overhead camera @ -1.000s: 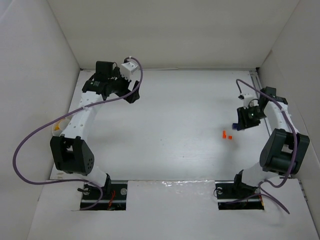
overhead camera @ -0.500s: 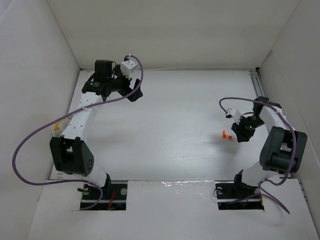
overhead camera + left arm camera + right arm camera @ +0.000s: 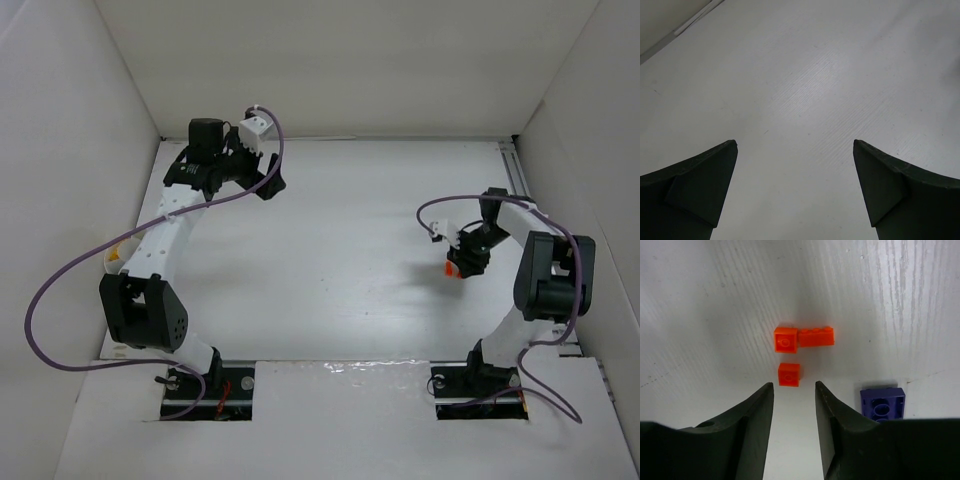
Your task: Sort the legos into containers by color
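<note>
The right gripper (image 3: 794,389) is a little open and empty, right by a small orange lego (image 3: 789,374). The left gripper (image 3: 794,145) is wide open and empty too

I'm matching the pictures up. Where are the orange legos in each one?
Top external: orange legos right of middle, beside the right hand.
Left wrist: not in it.
Right wrist: orange legos mid-picture, just ahead of the right hand.
Shared landmark: the right hand.
</note>
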`<state>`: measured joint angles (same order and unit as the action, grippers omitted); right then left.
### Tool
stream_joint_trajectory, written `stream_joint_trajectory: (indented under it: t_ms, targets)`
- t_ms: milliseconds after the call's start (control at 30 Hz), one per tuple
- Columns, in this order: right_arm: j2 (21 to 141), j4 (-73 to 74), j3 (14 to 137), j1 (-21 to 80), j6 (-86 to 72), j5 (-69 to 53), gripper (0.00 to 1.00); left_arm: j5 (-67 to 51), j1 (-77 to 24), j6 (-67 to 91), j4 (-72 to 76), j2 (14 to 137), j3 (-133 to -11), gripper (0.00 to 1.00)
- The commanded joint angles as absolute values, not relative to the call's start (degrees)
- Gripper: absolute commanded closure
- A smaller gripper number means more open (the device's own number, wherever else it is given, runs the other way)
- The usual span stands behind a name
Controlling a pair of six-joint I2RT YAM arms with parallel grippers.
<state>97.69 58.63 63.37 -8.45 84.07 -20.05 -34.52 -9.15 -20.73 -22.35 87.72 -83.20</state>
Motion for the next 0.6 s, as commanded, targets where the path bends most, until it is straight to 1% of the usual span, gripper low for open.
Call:
stream_joint_trajectory:
  t_ms: [0, 33, 100, 300, 333, 367, 400, 533, 567]
  targets:
    - [98.5, 57.6, 65.8, -7.6, 86.0, -19.8, 0.57, -33.5, -9.0, -19.5, -20.3, 86.9, -82.8, 0.00]
    - [99.1, 57.6, 65.8, -7.6, 86.0, -19.8, 0.60, -33.5, -9.0, -19.5, -20.3, 86.9, -82.8, 0.00]
    - [99.1, 58.1, 65.8, -7.1, 86.0, -19.3, 0.61, -33.5, -9.0, -19.5, -20.3, 86.9, -82.8, 0.00]
    - [98.6, 58.1, 64.8, -6.0, 86.0, -18.7, 0.61, -33.0, -9.0, -20.0, -20.3, 86.9, -82.3, 0.00]
    - [98.6, 58.1, 64.8, -5.4, 86.0, -18.7, 0.60, -33.0, -9.0, -20.0, -20.3, 86.9, -82.3, 0.00]
    - [98.6, 58.1, 64.2, -5.4, 85.3, -18.7, 0.55, -33.0, -9.0, -20.0, -20.3, 86.9, -82.3, 0.00]
    - [98.6, 58.1, 64.2, -5.4, 85.3, -18.7, 0.53, -33.0, -9.0, -20.0, -20.3, 86.9, -82.3, 0.00]
    - [98.6, 57.6, 63.6, -4.2, 84.2, -18.7, 0.53, -33.0, -9.0, -20.0, -20.3, 86.9, -82.3, 0.00]
    - [98.6, 57.6, 63.6, -4.2, 84.2, -18.7, 0.54, -33.0, -9.0, -20.0, -20.3, 86.9, -82.3, 0.00]
